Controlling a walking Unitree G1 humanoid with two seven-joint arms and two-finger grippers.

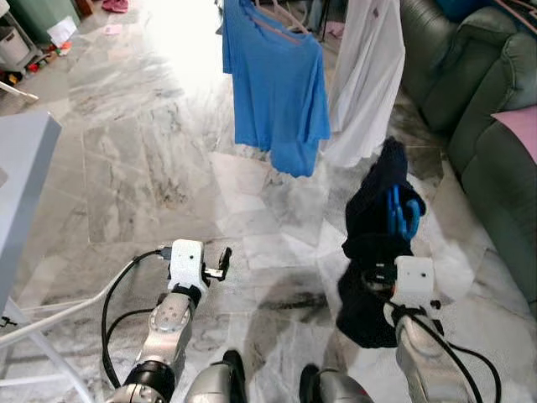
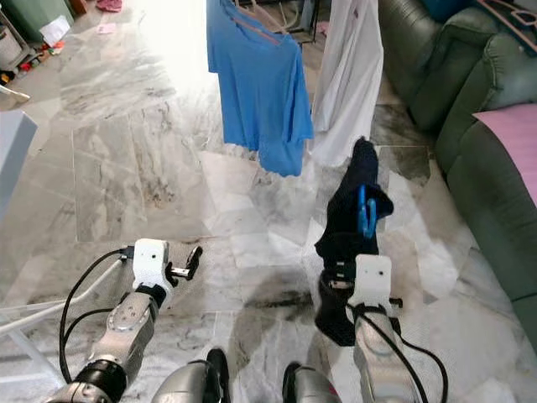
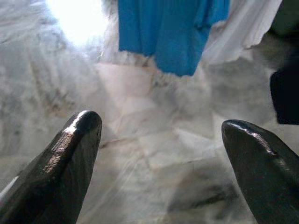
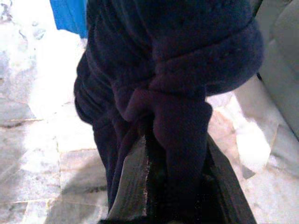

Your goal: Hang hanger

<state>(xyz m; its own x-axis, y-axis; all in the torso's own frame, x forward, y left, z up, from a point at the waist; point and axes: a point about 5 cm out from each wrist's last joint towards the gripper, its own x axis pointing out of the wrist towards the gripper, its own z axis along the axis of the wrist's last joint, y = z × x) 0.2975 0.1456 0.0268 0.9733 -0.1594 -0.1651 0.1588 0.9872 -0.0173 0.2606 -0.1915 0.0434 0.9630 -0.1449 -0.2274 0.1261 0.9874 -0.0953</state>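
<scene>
A dark navy garment [image 1: 375, 220] is bunched over a blue hanger [image 1: 401, 214] and held up over the marble floor on my right. My right gripper [image 4: 177, 186] is shut on the garment's folds, so cloth hides most of its fingers [image 4: 133, 179]. The hanger's hook cannot be made out. My left gripper [image 1: 222, 262] hovers low on the left, open and empty, with its fingertips [image 3: 79, 135] wide apart. Ahead, a blue T-shirt [image 1: 277, 84] and a white garment [image 1: 369, 75] hang side by side.
A green sofa [image 1: 482, 109] with a pink cushion [image 1: 520, 126] runs along the right. A grey table edge [image 1: 21, 185] and a white frame leg [image 1: 50, 319] sit on the left. Clutter lies at the far left corner [image 1: 25, 42]. Open marble floor [image 1: 151, 159] lies ahead.
</scene>
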